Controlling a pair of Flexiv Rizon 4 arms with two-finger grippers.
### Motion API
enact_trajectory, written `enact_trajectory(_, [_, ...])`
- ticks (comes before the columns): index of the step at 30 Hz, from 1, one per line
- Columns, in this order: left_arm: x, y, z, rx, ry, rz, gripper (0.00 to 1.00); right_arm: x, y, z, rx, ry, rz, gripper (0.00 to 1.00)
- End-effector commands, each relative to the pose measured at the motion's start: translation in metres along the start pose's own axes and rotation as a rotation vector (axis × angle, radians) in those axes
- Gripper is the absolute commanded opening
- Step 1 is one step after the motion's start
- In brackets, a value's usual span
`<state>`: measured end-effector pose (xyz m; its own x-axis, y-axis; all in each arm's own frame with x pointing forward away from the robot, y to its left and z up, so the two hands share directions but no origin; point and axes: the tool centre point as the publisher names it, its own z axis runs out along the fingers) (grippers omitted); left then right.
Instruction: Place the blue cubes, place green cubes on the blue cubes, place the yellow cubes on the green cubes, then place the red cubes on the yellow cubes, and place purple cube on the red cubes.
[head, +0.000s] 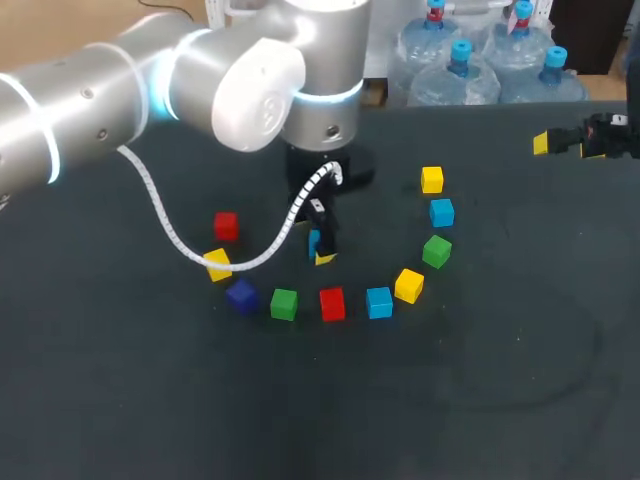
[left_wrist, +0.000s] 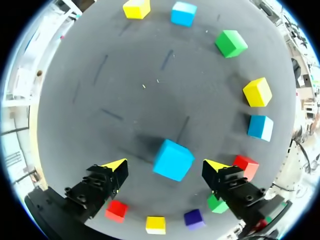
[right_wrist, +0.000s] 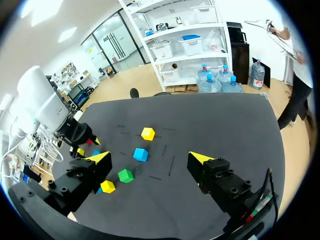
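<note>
Right gripper (right_wrist: 150, 157) fingers apart, ahead — far yellow cube (right_wrist: 147, 133), blue cube (right_wrist: 140, 154), green cube (right_wrist: 125, 175)

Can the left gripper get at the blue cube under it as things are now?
Probably yes: the blue cube lies free between the open fingers of the left gripper, with nothing close beside it.

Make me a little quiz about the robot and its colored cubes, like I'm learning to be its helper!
1. True or false: the left end effector is shut on the blue cube between its fingers.
2. How many yellow cubes lie on the table?
3. Which one sits right beside the purple cube? A) green cube B) a blue one C) a red one

Key: 1 false, the fingers stand open, apart from it; 2 three; 3 A.
</note>
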<state>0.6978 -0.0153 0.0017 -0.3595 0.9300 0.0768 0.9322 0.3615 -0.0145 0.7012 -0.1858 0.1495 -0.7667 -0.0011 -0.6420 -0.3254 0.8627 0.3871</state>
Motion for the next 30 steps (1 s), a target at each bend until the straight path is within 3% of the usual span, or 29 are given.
enact_trajectory(1, [0.017,-0.004,-0.013,-0.038,-0.099,0.057,1.00,0.000,0.001,0.000,0.005,-0.001,0.001,1.00])
enact_trajectory(9, [0.024,-0.003,-0.037,-0.086,-0.123,0.122,1.00,0.000,0.001,0.000,0.005,-0.001,0.001,1.00])
enact_trajectory(14, [0.042,0.002,-0.046,-0.114,-0.133,0.129,1.00,0.000,0.001,0.000,0.005,-0.001,0.001,1.00])
enact_trajectory(22, [0.074,0.017,-0.055,-0.106,-0.328,0.141,1.00,0.000,0.001,0.000,0.005,-0.001,0.001,1.00])
enact_trajectory(24, [0.078,0.020,-0.057,-0.109,-0.395,0.150,1.00,0.000,0.001,0.000,0.005,-0.001,0.001,1.00])
enact_trajectory(30, [0.080,0.027,-0.062,-0.097,-0.494,0.174,1.00,0.000,0.001,0.000,0.005,-0.001,0.001,1.00])
